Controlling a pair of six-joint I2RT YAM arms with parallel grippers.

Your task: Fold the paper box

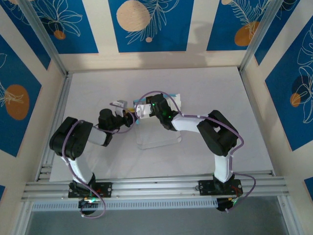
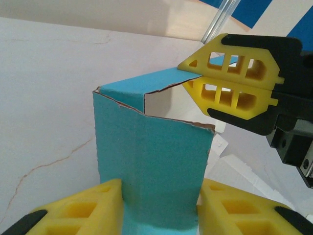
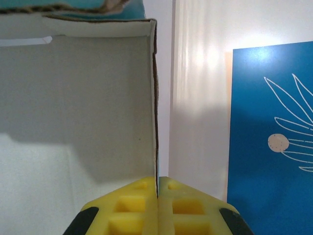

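The paper box point(image 2: 156, 156) is half folded, light blue outside and white inside point(image 3: 78, 98). One blue wall stands upright between the yellow fingers point(image 2: 98, 205) of my left gripper point(image 2: 160, 188), and both pads press against its sides. My right gripper point(image 2: 185, 74) comes in from the upper right and is shut on the top edge of an adjoining wall. In the right wrist view that thin card edge runs straight down between the closed tips of the right gripper point(image 3: 157, 182). From above, both grippers point(image 1: 133, 117) point(image 1: 146, 105) meet at the box point(image 1: 173, 100) mid-table.
White flaps of the box point(image 2: 234, 166) lie flat on the table to the right of the held wall. A clear sheet point(image 1: 159, 139) lies just in front of the grippers. Aluminium rails point(image 1: 146, 188) line the near edge, and blue patterned walls point(image 1: 293, 88) enclose the table.
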